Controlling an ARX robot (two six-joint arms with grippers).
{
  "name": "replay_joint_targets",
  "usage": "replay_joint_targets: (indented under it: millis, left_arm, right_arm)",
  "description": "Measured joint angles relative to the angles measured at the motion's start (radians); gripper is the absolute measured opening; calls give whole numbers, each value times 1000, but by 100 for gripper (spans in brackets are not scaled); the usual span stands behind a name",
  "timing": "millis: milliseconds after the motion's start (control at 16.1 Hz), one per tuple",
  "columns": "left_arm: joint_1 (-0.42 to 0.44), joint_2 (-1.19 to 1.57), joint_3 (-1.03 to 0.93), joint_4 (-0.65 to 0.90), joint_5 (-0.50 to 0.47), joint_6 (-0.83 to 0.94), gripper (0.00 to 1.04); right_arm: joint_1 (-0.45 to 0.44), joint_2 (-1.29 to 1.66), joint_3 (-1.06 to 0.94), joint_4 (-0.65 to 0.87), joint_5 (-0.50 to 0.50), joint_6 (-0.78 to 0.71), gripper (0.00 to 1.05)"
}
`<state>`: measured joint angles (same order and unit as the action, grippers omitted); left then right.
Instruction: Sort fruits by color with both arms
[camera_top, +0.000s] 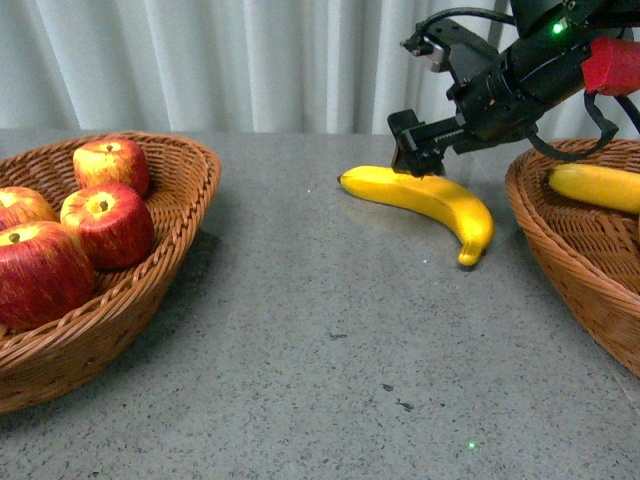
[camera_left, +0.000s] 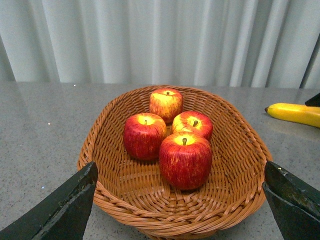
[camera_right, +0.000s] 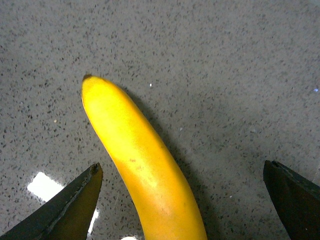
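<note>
Closest to the robot it's just bare grey speckled table (camera_top: 330, 380). On the left is the left basket (camera_top: 170, 250), a wicker one with four red apples (camera_top: 108, 222) sitting inside, bunched together and touching each other. The left gripper (camera_left: 180, 167) only shows up in its own wrist camera. Its two fingers (camera_left: 65, 205) are spread really wide with nothing between them, and it hangs just in front of that basket, looking in at the apples.

Over on the right there's the right basket (camera_top: 575, 250), same wicker, with a second banana (camera_top: 598, 186) lying in it near the back rim.

Further back, between the two baskets but closer to the right one, the loose banana (camera_top: 430, 200) lies flat on the table, its dark tip pointing toward the apple side. The right gripper (camera_top: 415, 155) is a little above the banana's middle. From its wrist camera the jaws are wide apart, one finger on each side of the banana, not squeezing it.

At the very back hangs a pale pleated curtain (camera_top: 200, 60)
</note>
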<state>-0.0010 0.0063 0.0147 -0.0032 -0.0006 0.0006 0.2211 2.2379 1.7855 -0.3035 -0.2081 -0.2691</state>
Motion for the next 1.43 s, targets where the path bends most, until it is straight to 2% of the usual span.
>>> replay_joint_targets:
  millis: [186,434,497,621,745,869,993,1117,1179,1303,1428]
  left_arm:
    - [0,0,0,0,0,0,98]
    - [0,0,0,0,0,0,98]
    - [0,0,0,0,0,0,98]
    - [0,0,0,0,0,0,98]
    - [0,0,0,0,0,0,98]
    - [0,0,0,0,0,0,98]
    - [0,0,0,0,1,0,98]
    - [0,0,0,0,0,0,98]
    - [0,0,0,0,0,0,98]
    - [0,0,0,0,0,0,98]
    - [0,0,0,0,0,0,98]
  right_arm:
    - [0,30,22,-53,3,-5,98]
    - [16,51,20,-43,33,-56,98]
    - [16,51,15,-42,39,-68,95]
    - [28,57,-3,-36,42,-90,71]
    - [27,68,-6,-24,43,-91,53]
    - [26,67,-8,-10,45,-88,39]
    - [19,67,-8,17,22,-74,34]
    - [-63,-81,-112,269,-204,128,34]
    - [-112,-180,-165,336,-259,192,34]
    - [-218,-350,-279,360,-303,218,34]
    - [-334,-454,-426,310,-309,147,34]
